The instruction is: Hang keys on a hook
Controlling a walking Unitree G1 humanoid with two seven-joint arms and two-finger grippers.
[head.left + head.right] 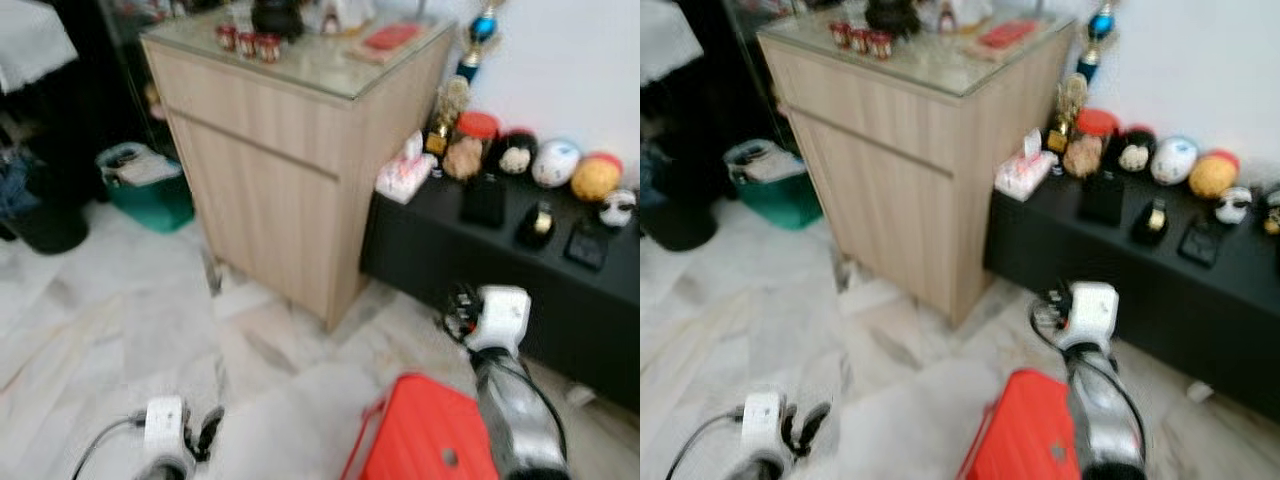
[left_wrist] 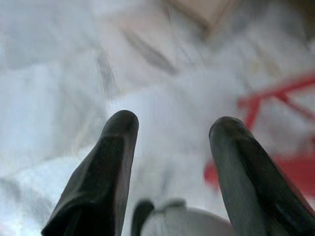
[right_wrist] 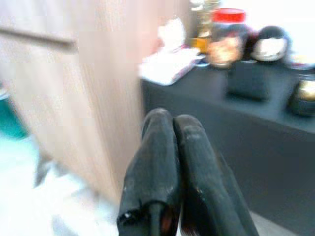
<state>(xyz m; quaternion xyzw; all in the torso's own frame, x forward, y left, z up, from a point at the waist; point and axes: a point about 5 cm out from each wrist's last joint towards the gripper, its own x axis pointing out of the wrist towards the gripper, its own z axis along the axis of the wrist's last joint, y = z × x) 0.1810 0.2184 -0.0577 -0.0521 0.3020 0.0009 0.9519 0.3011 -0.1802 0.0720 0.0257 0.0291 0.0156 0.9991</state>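
Ahead of my right pincer (image 3: pixel 172 132), which I see with its two black fingers pressed flat together and nothing visible between them, stands the tall light-wood cabinet with a glass top (image 1: pixel 290 150), and just beside it the low black counter (image 1: pixel 520 290) against the white wall. From the head cameras the right arm is raised in front of that counter, its white wrist block (image 1: pixel 498 318) level with the counter's front face, and the pincer points toward the gap where cabinet meets counter. On the counter nearest the pincer lies a white and pink tissue packet (image 3: pixel 170 64), with a red-lidded clear jar (image 3: pixel 227 37) behind it, and farther along a row of round ornaments, a white one (image 1: pixel 555 162) and an orange one (image 1: pixel 596 177) among them. Small red-capped jars (image 1: pixel 248 42) and a flat red object (image 1: pixel 390 38) sit on the cabinet's glass. My left pincer (image 2: pixel 170 147) hangs low with its fingers spread apart and empty, over the pale marble floor (image 1: pixel 100 320); the left arm's white wrist (image 1: pixel 165 425) shows at the bottom of the head view. A red plastic stool (image 1: pixel 425 435) stands between the two arms, close beside the right one. A teal bin (image 1: pixel 150 185) rests on the floor beyond the cabinet's far side. I cannot make out keys or a hook anywhere; the pictures are blurred.
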